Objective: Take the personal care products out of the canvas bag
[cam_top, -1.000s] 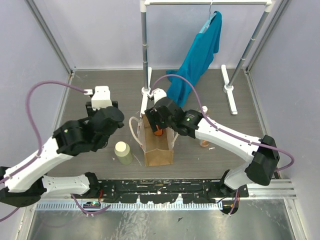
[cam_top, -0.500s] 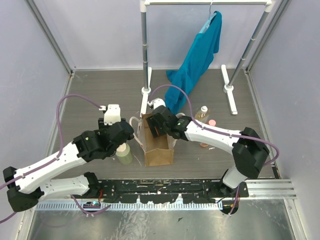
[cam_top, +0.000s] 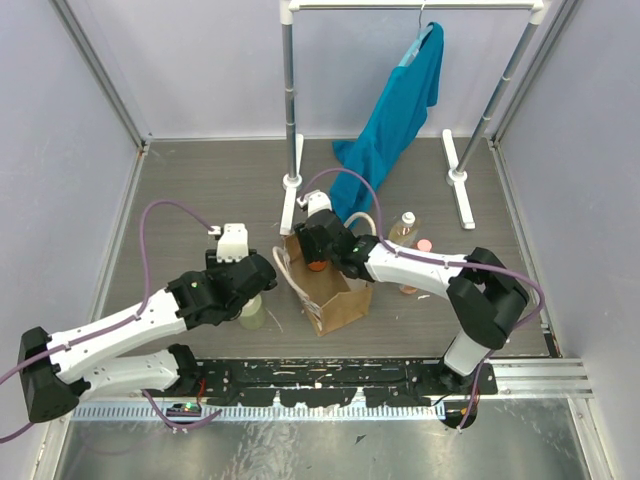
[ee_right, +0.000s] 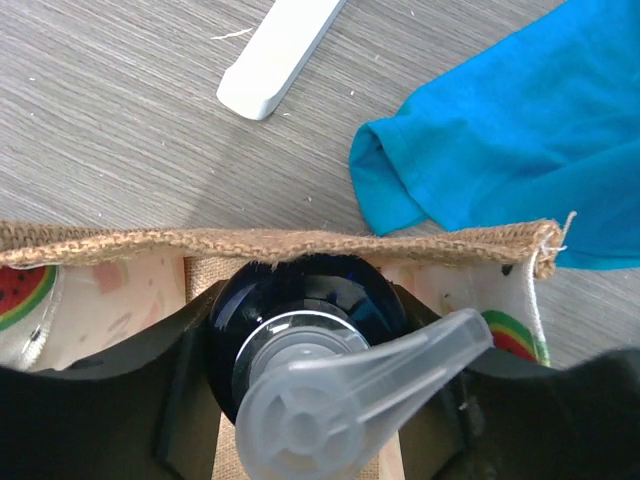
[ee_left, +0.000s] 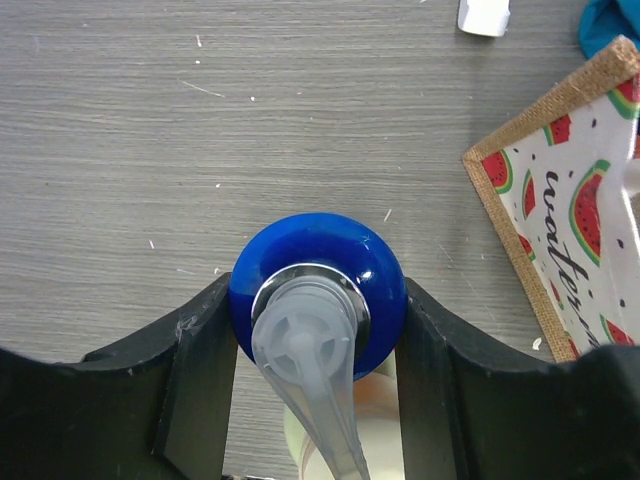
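My left gripper [ee_left: 318,300] is shut on a blue pump bottle [ee_left: 300,250] and holds it over the pale yellow-green bottle [ee_left: 375,425], left of the canvas bag [ee_left: 530,190]. My right gripper [ee_right: 310,330] is inside the bag [ee_right: 300,245], shut on a dark blue pump bottle [ee_right: 300,290] against the far burlap wall. In the top view the bag [cam_top: 335,300] stands tilted right of the left gripper [cam_top: 248,290], with the right gripper [cam_top: 318,250] inside it. An amber bottle with a white cap [cam_top: 405,228] and a pink cap [cam_top: 424,245] sit right of the bag.
A teal garment [cam_top: 400,110] hangs from a white rack [cam_top: 290,100], and its hem reaches the table behind the bag. The rack's white feet [cam_top: 460,180] lie on the grey table. Frame posts stand at the sides.
My left arm has swung right and nearer, bringing the blue pump bottle over the pale bottle. The bag has turned and tilted. My right gripper stays in the bag.
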`<state>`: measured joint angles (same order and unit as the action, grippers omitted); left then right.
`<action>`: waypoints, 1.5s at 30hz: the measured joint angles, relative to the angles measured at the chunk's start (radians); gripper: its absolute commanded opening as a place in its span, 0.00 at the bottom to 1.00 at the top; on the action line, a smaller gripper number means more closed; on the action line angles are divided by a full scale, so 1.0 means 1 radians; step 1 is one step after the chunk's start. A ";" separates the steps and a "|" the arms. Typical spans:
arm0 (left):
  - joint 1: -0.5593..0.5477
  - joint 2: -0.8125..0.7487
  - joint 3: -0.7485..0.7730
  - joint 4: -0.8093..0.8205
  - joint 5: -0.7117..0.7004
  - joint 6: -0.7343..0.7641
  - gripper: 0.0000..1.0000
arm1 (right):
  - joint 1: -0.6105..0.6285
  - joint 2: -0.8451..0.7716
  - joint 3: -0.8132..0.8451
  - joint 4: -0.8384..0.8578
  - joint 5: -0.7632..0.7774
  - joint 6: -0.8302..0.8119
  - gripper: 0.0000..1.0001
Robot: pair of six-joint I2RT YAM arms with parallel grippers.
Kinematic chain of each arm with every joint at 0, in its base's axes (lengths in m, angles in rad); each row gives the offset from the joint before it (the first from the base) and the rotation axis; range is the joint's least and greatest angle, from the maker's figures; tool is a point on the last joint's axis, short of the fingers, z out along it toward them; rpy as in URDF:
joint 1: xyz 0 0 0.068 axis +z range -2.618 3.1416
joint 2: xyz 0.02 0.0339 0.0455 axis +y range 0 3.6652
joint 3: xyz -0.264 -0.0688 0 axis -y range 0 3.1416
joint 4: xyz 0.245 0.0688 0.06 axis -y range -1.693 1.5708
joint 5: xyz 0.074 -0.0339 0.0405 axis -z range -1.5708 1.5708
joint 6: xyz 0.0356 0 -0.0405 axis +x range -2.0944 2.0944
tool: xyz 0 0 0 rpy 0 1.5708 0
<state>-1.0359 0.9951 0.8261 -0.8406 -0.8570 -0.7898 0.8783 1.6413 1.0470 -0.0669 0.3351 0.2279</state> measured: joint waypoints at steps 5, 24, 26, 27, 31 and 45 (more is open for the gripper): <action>0.000 0.025 -0.001 0.006 0.015 -0.023 0.78 | -0.001 0.000 -0.002 0.013 -0.014 -0.014 0.14; 0.000 0.066 0.119 -0.084 -0.002 -0.092 0.86 | -0.016 -0.595 0.291 -0.342 0.300 -0.100 0.14; 0.000 0.060 0.119 -0.084 -0.002 -0.090 0.87 | -0.075 -0.623 0.276 -0.373 0.354 -0.103 0.14; 0.000 0.057 0.119 -0.084 -0.002 -0.090 0.89 | -0.107 -0.628 0.266 -0.384 0.364 -0.102 0.14; 0.008 0.049 0.119 -0.098 -0.005 -0.102 0.95 | -0.288 -0.619 0.191 -0.431 0.367 -0.090 0.14; 0.664 0.241 0.229 -0.080 0.345 0.031 0.99 | -0.600 -0.506 0.025 -0.457 0.281 0.021 0.13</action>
<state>-0.3721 1.2358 1.0554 -0.9211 -0.5117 -0.7593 0.2783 1.1355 1.0721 -0.5236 0.6163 0.2493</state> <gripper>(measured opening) 0.991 0.634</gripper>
